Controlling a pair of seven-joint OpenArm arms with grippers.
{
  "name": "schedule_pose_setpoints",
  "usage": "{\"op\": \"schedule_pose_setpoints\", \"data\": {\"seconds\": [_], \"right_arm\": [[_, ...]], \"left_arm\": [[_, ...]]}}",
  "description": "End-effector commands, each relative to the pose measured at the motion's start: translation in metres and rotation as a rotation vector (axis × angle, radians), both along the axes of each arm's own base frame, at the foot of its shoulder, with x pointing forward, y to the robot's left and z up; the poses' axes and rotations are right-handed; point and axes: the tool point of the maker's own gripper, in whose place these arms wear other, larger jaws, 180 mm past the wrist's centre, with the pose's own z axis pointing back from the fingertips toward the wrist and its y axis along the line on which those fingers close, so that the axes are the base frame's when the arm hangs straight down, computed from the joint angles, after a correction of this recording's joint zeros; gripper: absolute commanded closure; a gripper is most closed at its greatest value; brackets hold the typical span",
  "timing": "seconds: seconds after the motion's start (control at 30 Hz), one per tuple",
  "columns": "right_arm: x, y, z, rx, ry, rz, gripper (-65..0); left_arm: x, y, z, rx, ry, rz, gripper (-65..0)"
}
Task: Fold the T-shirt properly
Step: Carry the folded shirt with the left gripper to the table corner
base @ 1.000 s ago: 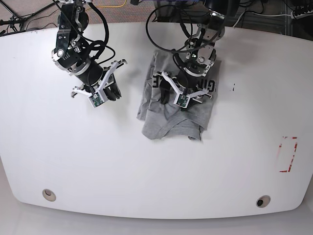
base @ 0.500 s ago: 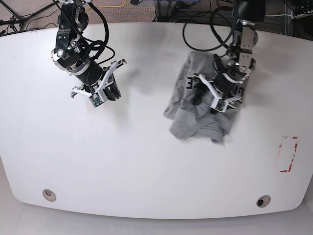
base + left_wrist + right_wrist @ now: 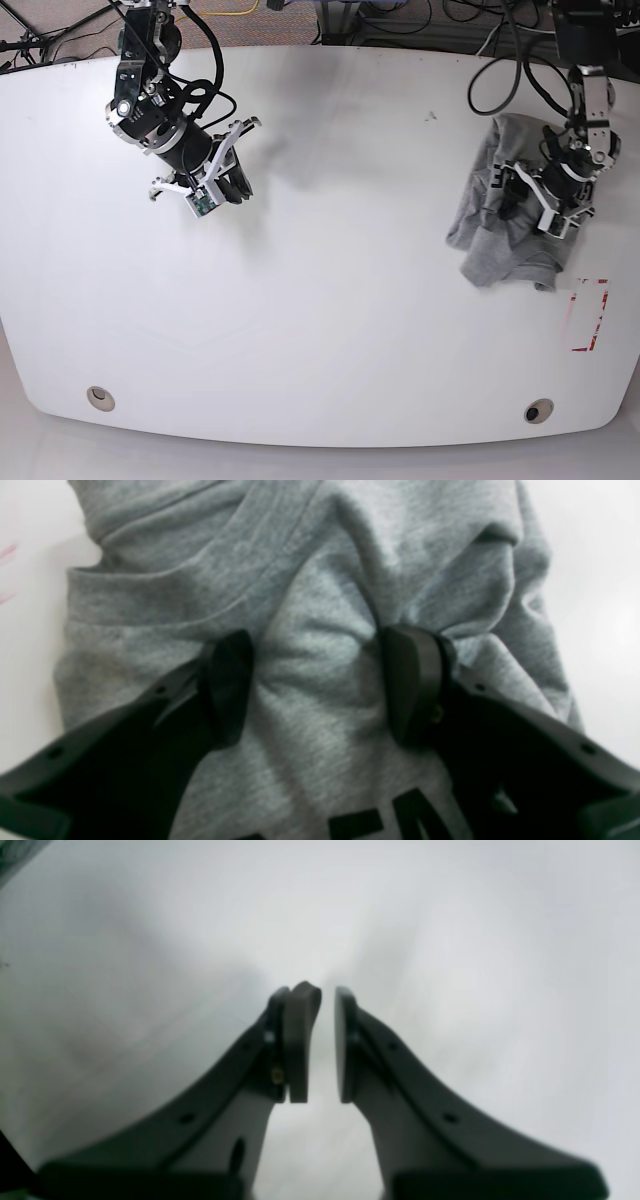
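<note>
T-shirt [image 3: 500,225] bunched at table's [image 3: 330,330] 3 o'clock edge, long axis 12–6 | left gripper [image 3: 320,680] directly on it, jaws wide, pressing a cloth ridge between pads | right gripper [image 3: 315,1040] nearly together, empty, far off at 10 o'clock

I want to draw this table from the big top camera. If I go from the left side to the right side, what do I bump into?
Right pincer hanging over the white table → long bare stretch of table → crumpled grey T-shirt, with the left pincer pressed into it → red rectangle mark near the right edge.
</note>
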Motion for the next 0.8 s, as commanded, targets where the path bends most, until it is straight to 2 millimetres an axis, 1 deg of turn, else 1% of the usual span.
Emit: {"op": "schedule_pose_setpoints", "data": {"seconds": [0.0,0.03,0.1,0.13,0.2,0.27,0.33,0.47,0.67,0.77], "right_arm": [[0.005,0.001,0.012,0.013,-0.042,0.003,-8.1],[0.005,0.001,0.012,0.015,-0.042,0.003,-8.1],[0.005,0.001,0.012,0.016,-0.042,0.002,-8.1],[0.005,0.001,0.012,0.016,-0.042,0.002,-8.1],[0.005,0.001,0.012,0.016,-0.042,0.002,-8.1],[0.005,0.001,0.011,0.016,-0.041,0.002,-8.1],[0.004,0.001,0.010,0.016,-0.038,0.002,-8.1],[0.004,0.001,0.010,0.016,-0.038,0.002,-8.1],[0.002,0.002,0.009,0.018,-0.033,0.002,-8.1],[0.002,0.002,0.009,0.018,-0.033,0.002,-7.9]], "left_arm": [[-0.057,0.079,-0.050,0.275,0.327,0.052,-38.1],[-0.058,0.085,-0.050,0.276,0.331,0.062,-38.1],[-0.060,0.105,-0.049,0.281,0.335,0.087,-38.1],[-0.061,0.109,-0.048,0.283,0.334,0.092,-38.1],[-0.063,0.126,-0.043,0.297,0.332,0.108,-38.1],[-0.065,0.137,-0.040,0.299,0.336,0.111,-38.1],[-0.067,0.145,-0.037,0.304,0.348,0.108,-38.1],[-0.070,0.153,-0.031,0.305,0.365,0.090,-38.1],[-0.068,0.172,-0.013,0.340,0.357,0.089,-38.1],[-0.067,0.177,-0.007,0.353,0.353,0.089,-38.1]]}}
